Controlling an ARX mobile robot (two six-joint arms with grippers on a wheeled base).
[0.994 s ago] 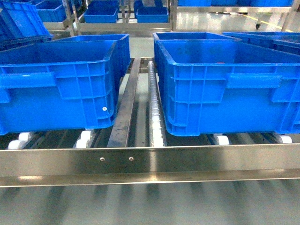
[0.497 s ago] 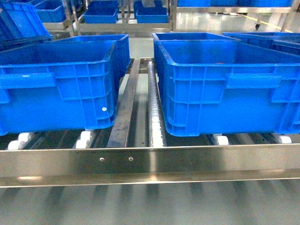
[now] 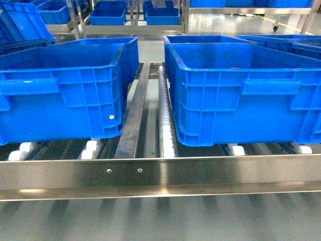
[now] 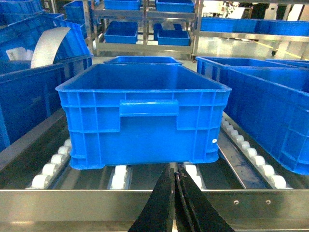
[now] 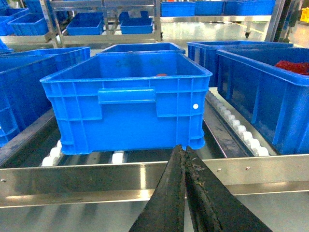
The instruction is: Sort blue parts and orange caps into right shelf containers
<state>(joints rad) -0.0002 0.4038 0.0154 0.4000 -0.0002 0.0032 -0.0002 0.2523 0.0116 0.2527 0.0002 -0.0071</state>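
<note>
my left fingers and right fingers are both pressed closed, holding nothing, just before the shelf rail. two blue crates sit side by side on its rollers.

shelf: steel roller rack | crates sitting side by side on white rollers | metal divider rail running between
</note>
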